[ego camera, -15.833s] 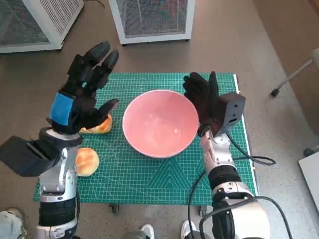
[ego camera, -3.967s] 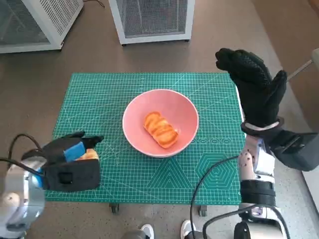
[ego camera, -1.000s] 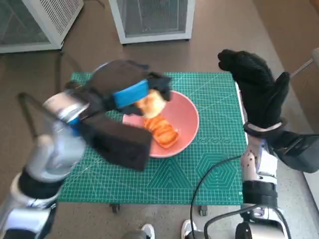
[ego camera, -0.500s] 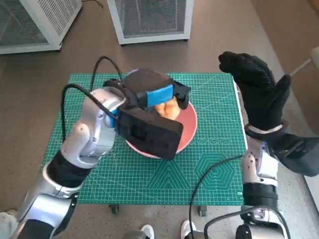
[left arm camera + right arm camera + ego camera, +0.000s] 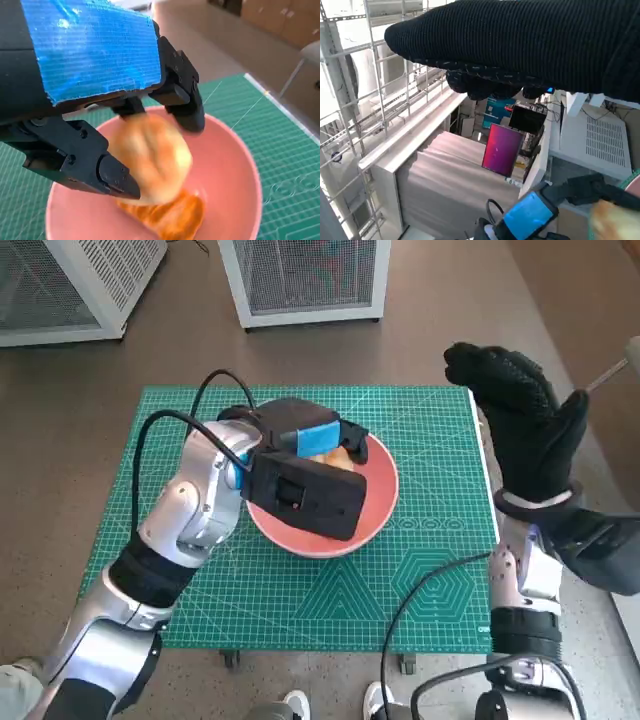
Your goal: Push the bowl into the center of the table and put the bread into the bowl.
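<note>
The left hand (image 5: 318, 439), hard black with a glossy strip of blue tape across its back, hangs over the pink bowl (image 5: 375, 502) and lets a round, pale golden bread roll (image 5: 152, 162) drop from its black fingers (image 5: 112, 175); the roll is soft-edged and blurred in the left wrist view. Under it, in the bottom of the bowl, lies a second piece of bread (image 5: 177, 220), darker orange with a ridged, glazed crust. The bowl is smooth and round, with a thin rim, and sits near the middle of the green cutting mat (image 5: 430, 570), which is printed with a fine pale grid and covers the small table.

The right hand (image 5: 525, 430), in a coarse black knitted glove, is raised at about three o'clock of the bowl, beyond the mat's edge, fingers spread and holding nothing. At twelve o'clock, on the brown floor, stand white wire-mesh cabinets (image 5: 305, 275).
</note>
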